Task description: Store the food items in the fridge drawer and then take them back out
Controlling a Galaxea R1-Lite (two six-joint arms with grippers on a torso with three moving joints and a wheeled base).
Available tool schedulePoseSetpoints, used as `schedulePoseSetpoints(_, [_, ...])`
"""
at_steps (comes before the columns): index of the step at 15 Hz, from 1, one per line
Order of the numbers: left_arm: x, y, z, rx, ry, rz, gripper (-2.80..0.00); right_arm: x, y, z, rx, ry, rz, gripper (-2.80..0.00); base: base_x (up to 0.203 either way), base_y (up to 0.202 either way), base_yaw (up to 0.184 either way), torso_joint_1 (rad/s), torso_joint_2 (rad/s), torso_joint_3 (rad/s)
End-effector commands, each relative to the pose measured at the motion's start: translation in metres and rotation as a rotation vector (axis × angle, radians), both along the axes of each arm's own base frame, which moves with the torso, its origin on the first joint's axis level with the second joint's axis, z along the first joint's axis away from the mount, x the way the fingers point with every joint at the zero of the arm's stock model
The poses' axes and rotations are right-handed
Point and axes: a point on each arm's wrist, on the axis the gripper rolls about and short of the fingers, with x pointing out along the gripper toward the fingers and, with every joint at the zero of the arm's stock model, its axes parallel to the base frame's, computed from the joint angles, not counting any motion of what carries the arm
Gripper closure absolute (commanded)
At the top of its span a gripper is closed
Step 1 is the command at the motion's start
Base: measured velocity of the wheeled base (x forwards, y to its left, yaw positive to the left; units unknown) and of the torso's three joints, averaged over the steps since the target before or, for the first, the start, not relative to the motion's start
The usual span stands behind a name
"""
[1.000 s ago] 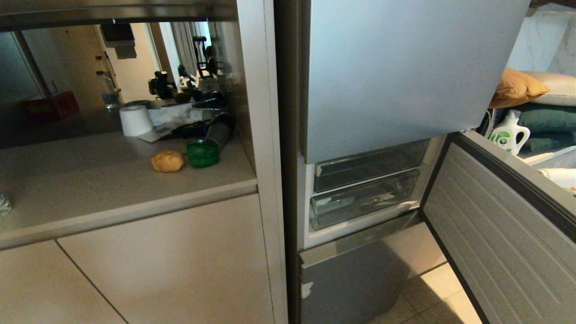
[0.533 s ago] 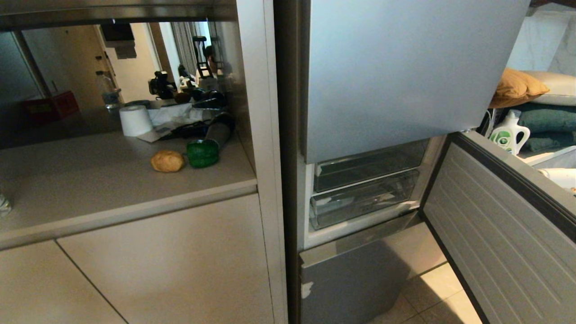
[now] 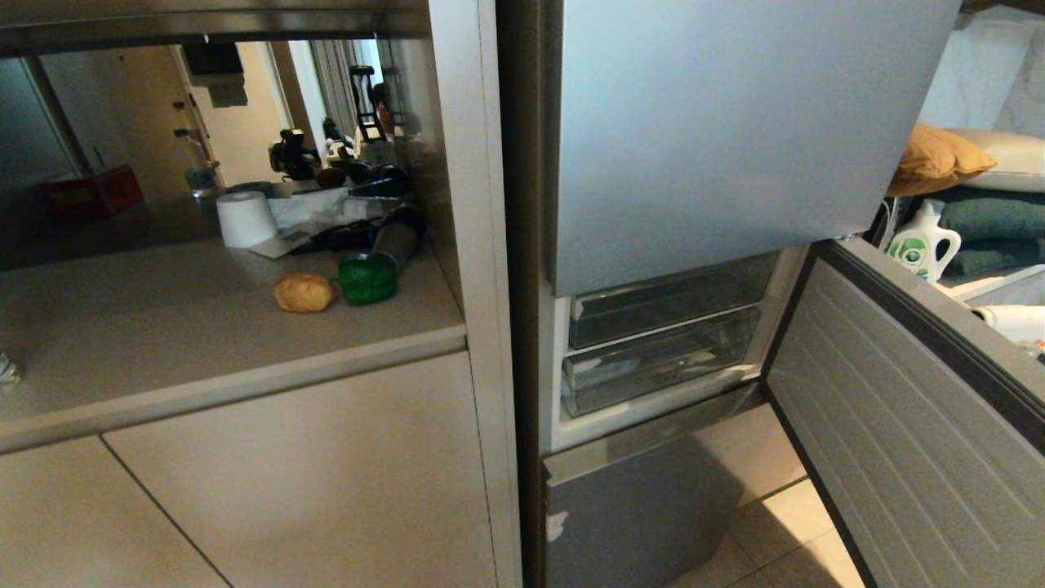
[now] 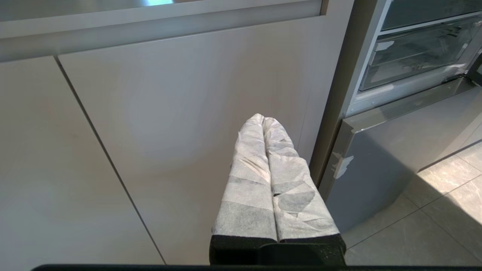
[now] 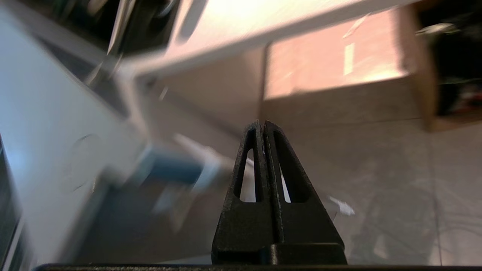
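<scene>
- Left tool (image 4: 263,119): wrapped fingers pressed together, empty, aimed at cabinet door (image 4: 188,113); fridge door (image 3: 906,425) swung open beyond, to its right.
- Right tool (image 5: 262,123): black fingers together, empty, over floor (image 5: 376,188); surroundings blurred.
- Two food items on worktop (image 3: 163,327), above left tool: one potato (image 3: 304,292), one green pepper (image 3: 367,278), just beside each other.
- Two clear bins (image 3: 661,359) inside fridge.
- One paper roll (image 3: 246,219).

Beige desk (image 3: 163,327) in the recess left of the fridge. On it: tan potato (image 3: 304,292) touching green bell pepper (image 3: 367,278); behind them a white paper roll (image 3: 246,218), crumpled papers (image 3: 314,214), grey-black hair dryer (image 3: 396,239).
</scene>
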Motion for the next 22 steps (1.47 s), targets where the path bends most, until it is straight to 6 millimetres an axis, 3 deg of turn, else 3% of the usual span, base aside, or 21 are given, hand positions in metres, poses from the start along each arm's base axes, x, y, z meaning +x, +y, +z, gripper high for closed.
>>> schedulePoseSetpoints(1, [0.0, 0.0, 0.0, 0.0, 0.0, 0.0, 0.0, -0.003, 0.016, -0.005, -0.04, -0.026, 0.072, 0.0, 0.0, 0.0, 0.0, 0.0, 0.0, 0.0])
schedulePoseSetpoints(6, [0.0, 0.0, 0.0, 0.0, 0.0, 0.0, 0.0, -0.021, 0.055, -0.015, -0.234, -0.139, 0.318, 0.0, 0.0, 0.0, 0.0, 0.0, 0.0, 0.0])
schedulePoseSetpoints(15, [0.0, 0.0, 0.0, 0.0, 0.0, 0.0, 0.0, -0.021, 0.071, 0.0, -0.255, -0.171, 0.98, 0.0, 0.0, 0.0, 0.0, 0.0, 0.0, 0.0])
schedulePoseSetpoints(18, [0.0, 0.0, 0.0, 0.0, 0.0, 0.0, 0.0, -0.002, 0.088, 0.004, -0.246, -0.037, 1.122, 0.0, 0.0, 0.0, 0.0, 0.0, 0.0, 0.0])
schedulePoseSetpoints(22, [0.0, 0.0, 0.0, 0.0, 0.0, 0.0, 0.0, 0.034, 0.111, 0.011, -0.159, 0.136, 1.045, 0.0, 0.0, 0.0, 0.0, 0.0, 0.0, 0.0])
